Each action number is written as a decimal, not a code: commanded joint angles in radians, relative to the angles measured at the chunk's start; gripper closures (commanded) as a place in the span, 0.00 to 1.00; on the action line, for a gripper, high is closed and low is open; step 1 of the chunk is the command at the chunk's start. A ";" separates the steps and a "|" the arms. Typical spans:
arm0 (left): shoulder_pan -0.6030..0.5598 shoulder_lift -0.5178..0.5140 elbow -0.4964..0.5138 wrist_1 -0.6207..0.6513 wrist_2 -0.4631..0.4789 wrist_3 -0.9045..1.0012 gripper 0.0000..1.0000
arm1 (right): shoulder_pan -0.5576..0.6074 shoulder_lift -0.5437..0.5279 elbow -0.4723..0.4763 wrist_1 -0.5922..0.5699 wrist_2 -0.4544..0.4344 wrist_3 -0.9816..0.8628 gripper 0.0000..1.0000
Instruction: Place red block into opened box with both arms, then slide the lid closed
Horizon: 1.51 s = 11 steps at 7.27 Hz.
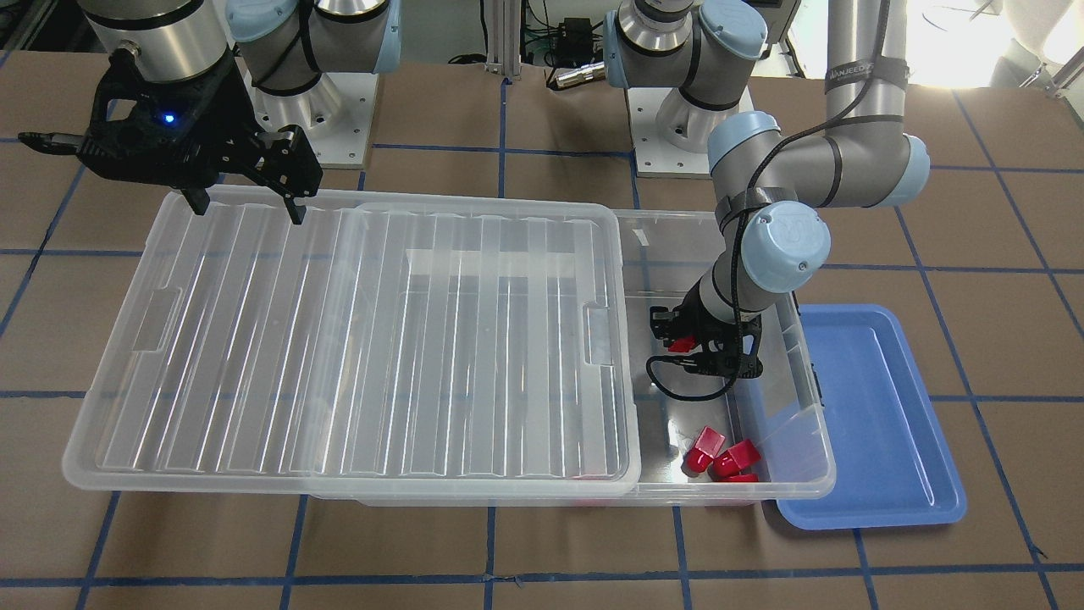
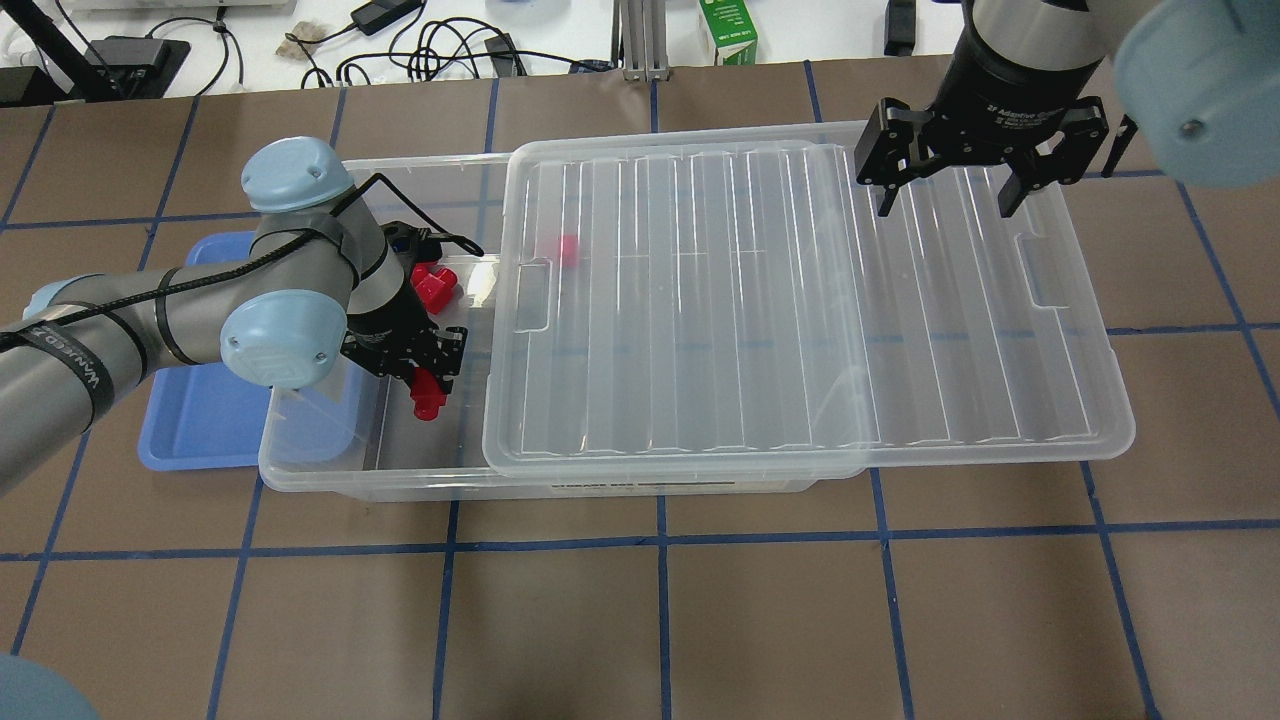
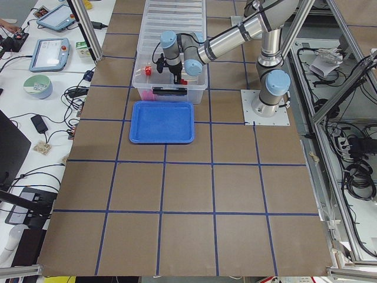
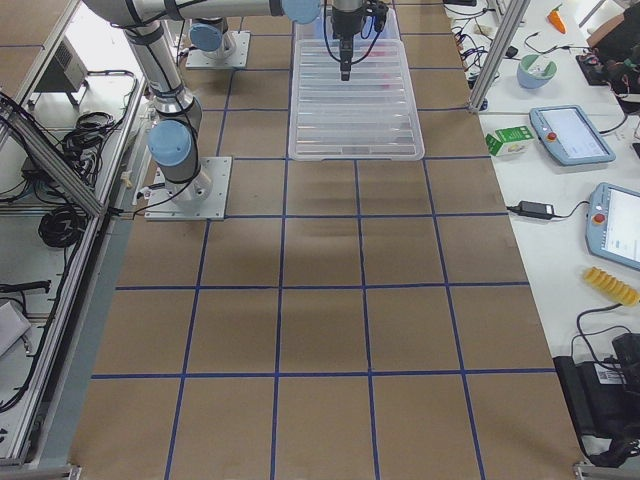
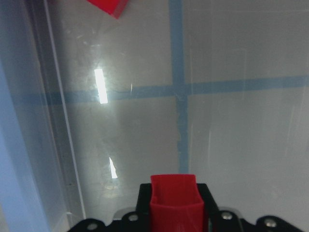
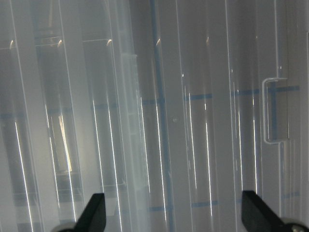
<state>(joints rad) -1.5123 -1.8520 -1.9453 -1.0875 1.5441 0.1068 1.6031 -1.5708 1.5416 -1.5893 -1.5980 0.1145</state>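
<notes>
Front-facing view: the lid (image 1: 381, 339), a clear ribbed plastic sheet with a raised rim, is lying across most of the box (image 1: 792, 407), leaving the end on the robot's left uncovered. The left gripper (image 1: 688, 346) is reaching down into that open end, its fingers pinching the red block (image 1: 677, 344), glossy and boxy. A few loose red blocks (image 1: 720, 457) are lying on the box floor, apart from it. The right gripper (image 1: 247, 207) is poised high above the lid, fingers spread, holding nothing.

Overhead: the held block is poking out below the left fingertips, near the lid's short edge but clear of it.

Left wrist view: the block is sitting squarely between the two fingers, over the see-through floor.

Right wrist view: both black fingertips are standing wide apart over the ribs; they are not touching them.
</notes>
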 commanded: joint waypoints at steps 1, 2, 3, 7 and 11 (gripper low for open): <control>0.000 -0.010 -0.012 0.005 0.017 -0.010 0.20 | 0.001 0.000 0.000 0.000 0.001 0.001 0.00; 0.000 -0.001 -0.001 0.008 0.017 -0.010 0.19 | 0.000 0.000 0.000 0.000 0.000 -0.001 0.00; -0.002 0.020 0.008 0.012 0.017 -0.013 0.07 | 0.000 0.002 0.000 0.000 0.000 -0.003 0.00; -0.006 0.106 0.310 -0.328 0.022 -0.015 0.00 | -0.073 0.011 -0.012 -0.005 -0.010 -0.180 0.00; -0.019 0.270 0.385 -0.431 0.019 -0.018 0.00 | -0.478 0.038 0.026 -0.030 0.003 -0.696 0.00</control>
<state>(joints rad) -1.5290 -1.6339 -1.5625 -1.5047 1.5638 0.0890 1.2120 -1.5517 1.5435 -1.5977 -1.6002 -0.4890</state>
